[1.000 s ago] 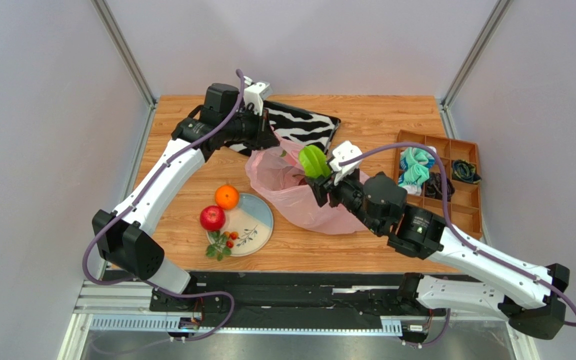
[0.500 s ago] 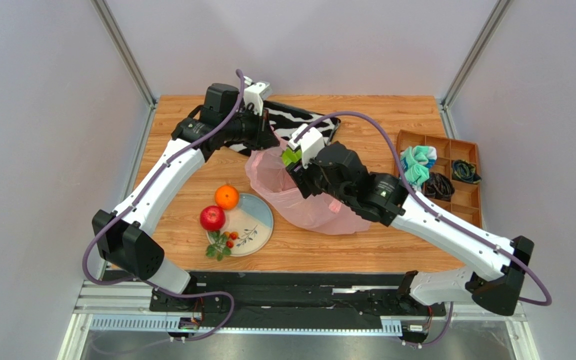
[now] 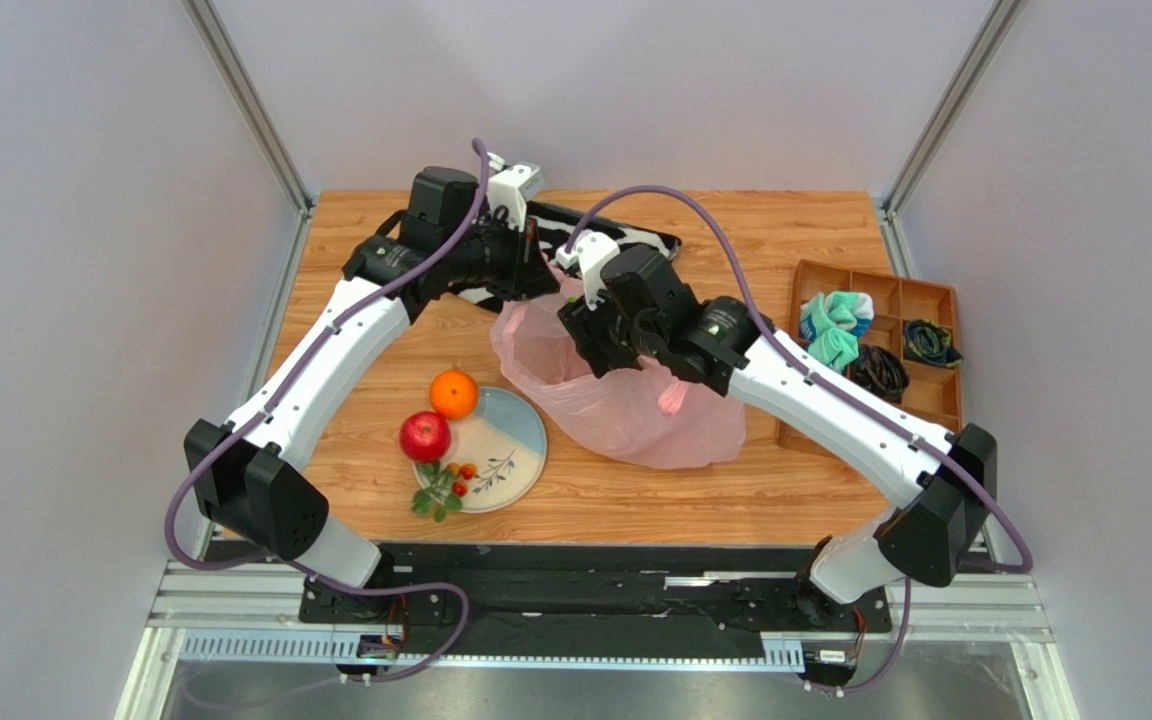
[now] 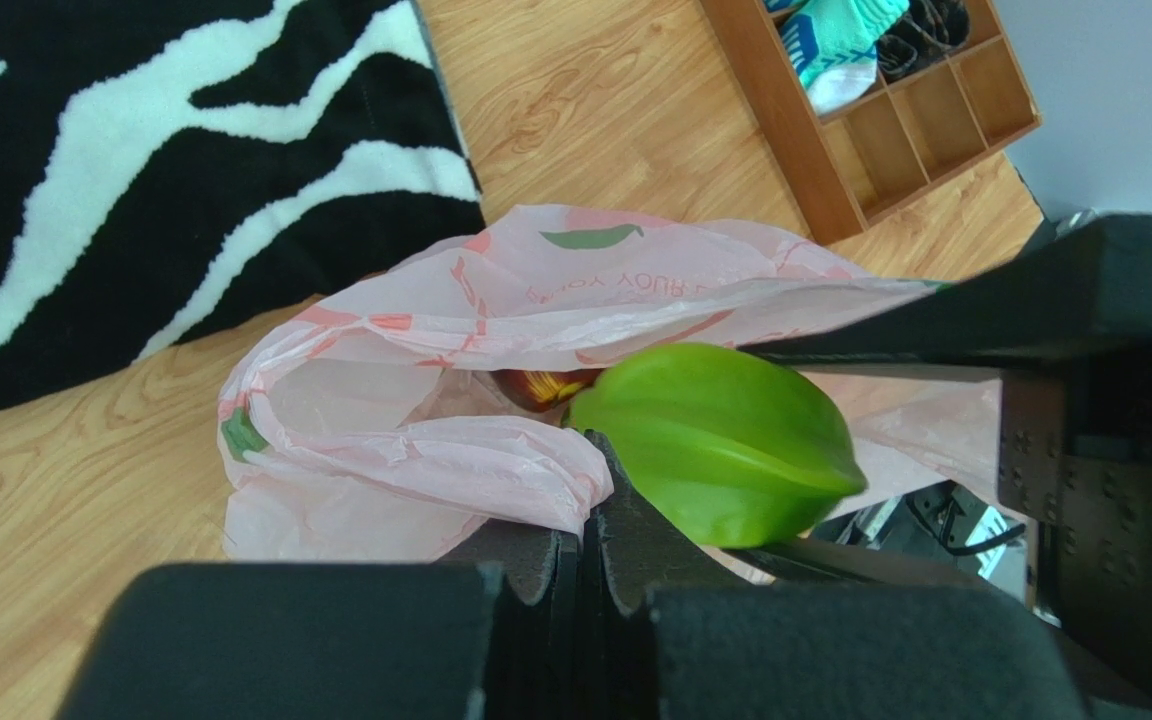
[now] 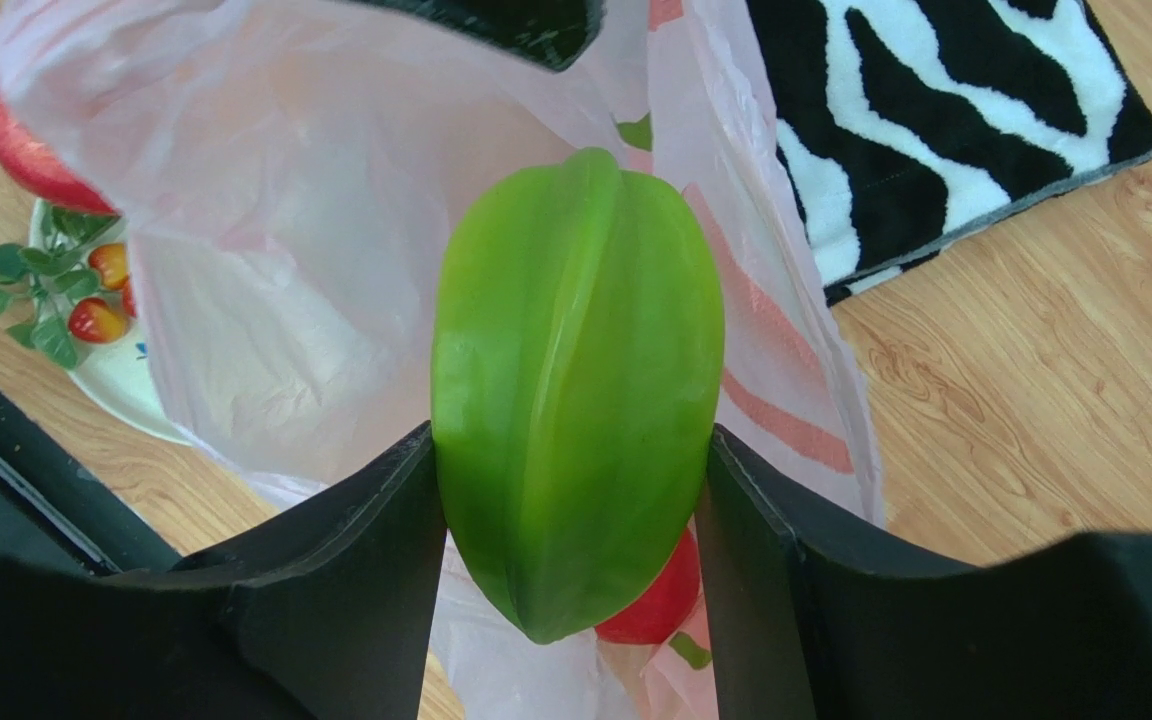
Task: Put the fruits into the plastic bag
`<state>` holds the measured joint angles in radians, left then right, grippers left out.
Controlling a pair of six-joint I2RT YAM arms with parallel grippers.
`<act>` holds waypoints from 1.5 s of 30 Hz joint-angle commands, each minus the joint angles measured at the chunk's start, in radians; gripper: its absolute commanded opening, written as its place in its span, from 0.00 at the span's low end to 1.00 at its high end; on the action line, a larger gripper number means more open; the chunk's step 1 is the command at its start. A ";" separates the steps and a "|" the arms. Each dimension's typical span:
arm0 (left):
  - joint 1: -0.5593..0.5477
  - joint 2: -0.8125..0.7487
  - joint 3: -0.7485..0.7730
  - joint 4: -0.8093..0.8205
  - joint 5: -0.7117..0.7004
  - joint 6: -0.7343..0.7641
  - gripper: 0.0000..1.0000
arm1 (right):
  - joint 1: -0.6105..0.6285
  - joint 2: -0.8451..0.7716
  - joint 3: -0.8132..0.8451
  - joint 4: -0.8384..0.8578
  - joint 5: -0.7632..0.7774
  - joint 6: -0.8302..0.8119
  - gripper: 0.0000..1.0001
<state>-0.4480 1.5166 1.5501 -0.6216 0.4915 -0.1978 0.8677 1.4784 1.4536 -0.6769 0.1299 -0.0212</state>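
Note:
The pink plastic bag (image 3: 642, 408) lies mid-table with its mouth held up. My left gripper (image 4: 593, 495) is shut on the bag's rim (image 4: 432, 450) at the far left of the mouth. My right gripper (image 5: 575, 495) is shut on the green ridged fruit (image 5: 579, 383), which hangs over the open mouth (image 4: 710, 443). A red fruit (image 5: 660, 600) and a dark maroon one (image 4: 545, 387) lie inside the bag. The orange (image 3: 453, 393) and red apple (image 3: 423, 437) sit by the plate (image 3: 519, 435). The berry sprig (image 3: 444, 488) lies on the plate's near edge.
The zebra-striped pouch (image 3: 620, 248) lies behind the bag. A wooden compartment tray (image 3: 940, 402) with cloth and dark items stands at the right. Grey walls close in the table on three sides.
My right arm has lowered the green fruit and moved it slightly leftward, toward the bag's open mouth beside the left gripper. The left arm has not moved.

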 commanded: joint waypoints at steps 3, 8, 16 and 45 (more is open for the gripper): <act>0.006 -0.035 0.010 0.000 0.016 0.012 0.00 | -0.013 0.083 0.103 0.005 0.002 -0.003 0.36; 0.006 -0.036 0.010 0.002 0.013 0.012 0.00 | -0.013 0.125 0.097 0.005 0.051 0.003 0.36; 0.006 -0.036 0.010 0.002 0.012 0.014 0.00 | -0.013 0.082 -0.059 0.004 0.128 0.046 0.36; 0.006 -0.041 0.008 0.002 0.009 0.015 0.00 | -0.059 0.023 -0.213 -0.024 0.166 0.196 0.81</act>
<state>-0.4480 1.5162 1.5501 -0.6216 0.4877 -0.1955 0.8146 1.5288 1.2091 -0.7246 0.3054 0.1612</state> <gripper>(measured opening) 0.009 0.809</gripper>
